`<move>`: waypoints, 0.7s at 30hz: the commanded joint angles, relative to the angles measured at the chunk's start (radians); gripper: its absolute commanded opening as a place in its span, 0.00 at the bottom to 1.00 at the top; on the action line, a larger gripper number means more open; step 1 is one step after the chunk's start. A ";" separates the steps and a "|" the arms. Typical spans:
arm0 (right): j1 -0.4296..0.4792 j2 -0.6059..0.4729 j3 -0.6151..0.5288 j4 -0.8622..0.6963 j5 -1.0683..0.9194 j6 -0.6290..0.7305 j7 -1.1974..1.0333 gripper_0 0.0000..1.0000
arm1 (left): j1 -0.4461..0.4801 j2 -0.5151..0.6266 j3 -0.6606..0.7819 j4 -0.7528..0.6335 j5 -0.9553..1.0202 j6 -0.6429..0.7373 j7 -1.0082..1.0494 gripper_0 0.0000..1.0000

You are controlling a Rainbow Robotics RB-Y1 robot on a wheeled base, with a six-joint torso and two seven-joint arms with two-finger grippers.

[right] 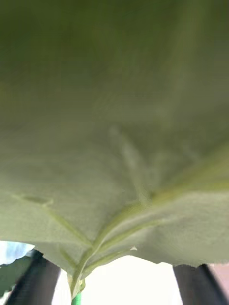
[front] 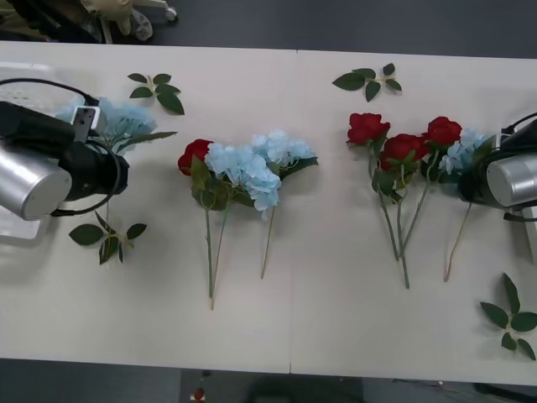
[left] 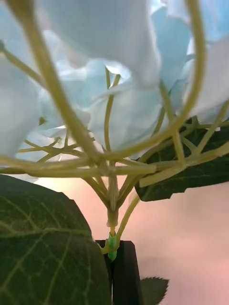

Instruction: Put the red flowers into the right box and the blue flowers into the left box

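While the left end effector [left: 114, 267] sits at the table's nine o'clock edge, its dark fingers [left: 126, 271] are pressed together on the thin green stem of a blue flower [front: 117, 117], whose pale bloom spreads just past the wrist in the front view. In the left wrist view the stem junction sits right at the fingertips, so the hold is on very little material; a quick swing toward the left box could let the stem pivot or slide out, and the top-heavy bloom would help that along.

At three o'clock the right end effector [right: 114, 286] is down at table level around another blue flower [front: 460, 155] lying beside the red flowers [front: 403, 147]. Its two dark fingers [right: 40, 281] stand spread at the corners of the right wrist view, with a large leaf pressed up against the camera and a stem tip between them. I judge this the riskier side: with the leaf masking the view, a closing pinch may catch leaf rather than stem, or snag a neighbouring rose, since the blooms and leaves there touch and overlap.

Near the table [front: 336, 319] centre, one red rose [front: 193, 155] lies tangled under a pair of blue clusters [front: 252, 164], so lifting either colour could drag the other along. Loose leaf sprigs [front: 159, 88] lie at eleven, one, five and eight o'clock. Neither box can be made out with certainty.
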 commanded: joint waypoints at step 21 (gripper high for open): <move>-0.021 0.002 -0.074 -0.009 -0.065 0.008 -0.022 0.00 | 0.070 0.326 0.270 0.157 -0.010 0.016 -0.387 0.00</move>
